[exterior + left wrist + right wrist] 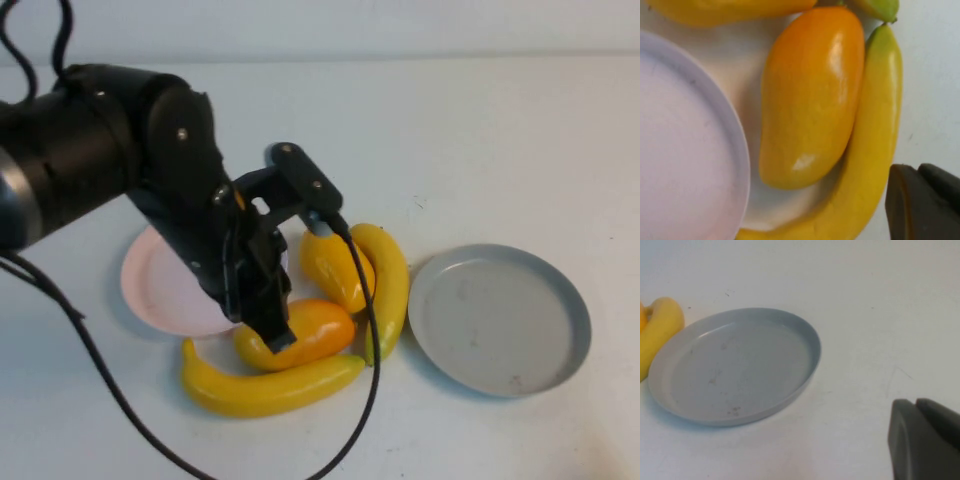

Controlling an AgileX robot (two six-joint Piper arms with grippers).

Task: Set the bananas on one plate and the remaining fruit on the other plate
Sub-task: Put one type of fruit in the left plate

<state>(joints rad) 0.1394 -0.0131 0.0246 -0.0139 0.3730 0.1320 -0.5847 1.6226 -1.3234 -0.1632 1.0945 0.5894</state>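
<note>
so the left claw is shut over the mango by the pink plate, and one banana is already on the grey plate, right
Not quite: the grey plate holds nothing, as the high view shows. Both bananas still lie on the table. The rest holds: the left claw is shut over the mango beside the pink plate.

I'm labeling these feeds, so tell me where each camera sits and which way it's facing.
High view: raised on the robot's side, angled down at both plates and the fruit; shows the left arm and shut left pincer.
Left wrist view: over a mango beside the pink plate; fingertip visible.
Right wrist view: faces the grey plate; shut right pincer at the corner.
All share a banana.
</note>
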